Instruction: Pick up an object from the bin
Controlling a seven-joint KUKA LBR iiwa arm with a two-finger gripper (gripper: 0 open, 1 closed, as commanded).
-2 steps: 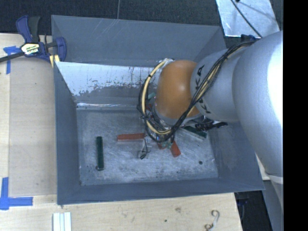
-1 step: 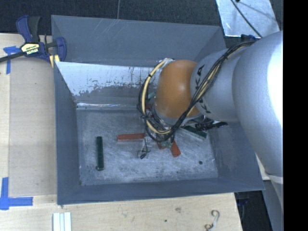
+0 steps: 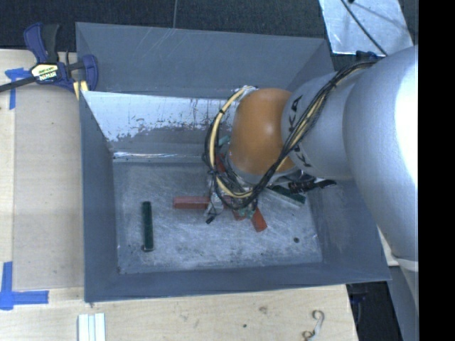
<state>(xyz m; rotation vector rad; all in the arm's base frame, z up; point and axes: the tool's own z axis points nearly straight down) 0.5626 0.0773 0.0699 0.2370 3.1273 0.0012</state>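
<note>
Gripper [image 3: 219,210] sits low at mid-floor of the bin [image 3: 213,279], under the orange wrist cover [image 3: 259,133] and cable loops; spread or pinched, cannot tell. Just left of it lies a reddish-brown flat strip [image 3: 189,203], its right end meeting the tip. Just lower right, a second reddish piece [image 3: 259,222]. Right, against the arm, a green-and-white item [image 3: 290,194]. Well apart at lower left, a dark green cylinder [image 3: 146,226] lies near the left wall, bare floor all round it.

bin [image 3: 99,190] matt grey metal, floor scuffed; arm cover [image 3: 259,130] glossy orange; green rod [image 3: 147,226] dull.
</note>
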